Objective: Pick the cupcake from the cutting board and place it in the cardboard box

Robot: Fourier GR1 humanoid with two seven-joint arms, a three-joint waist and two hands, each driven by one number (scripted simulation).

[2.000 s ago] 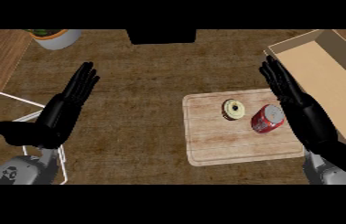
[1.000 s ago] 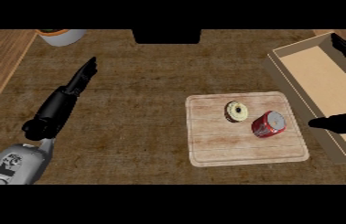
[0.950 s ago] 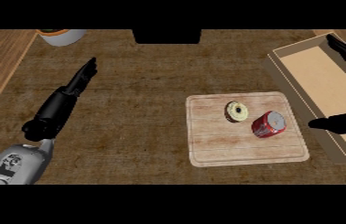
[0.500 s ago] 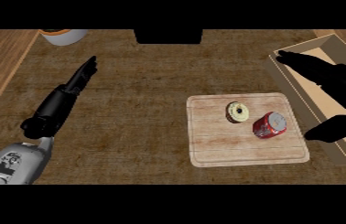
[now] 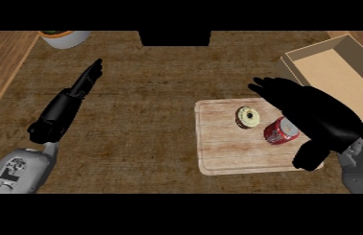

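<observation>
A pale round cupcake [image 5: 248, 117] lies on the wooden cutting board [image 5: 223, 152], with a red can [image 5: 281, 131] on its side just to its right. My right hand [image 5: 308, 113] hovers open over the board's right part, fingers stretched toward the far left and partly covering the can; its thumb hangs down near the board's right front corner. The cardboard box [image 5: 332, 71] stands open at the far right, beyond the board. My left hand [image 5: 74, 97] is open at the left, seen edge-on with straight fingers pointing away, far from the board.
A white pot with an orange rim [image 5: 65, 37] stands at the far left corner. A dark block [image 5: 175, 37] sits at the counter's far edge in the middle. Lighter wood borders the counter at the left.
My right hand has come in from the right edge and now reaches over the board's right side above the can. The left hand has kept its place.
</observation>
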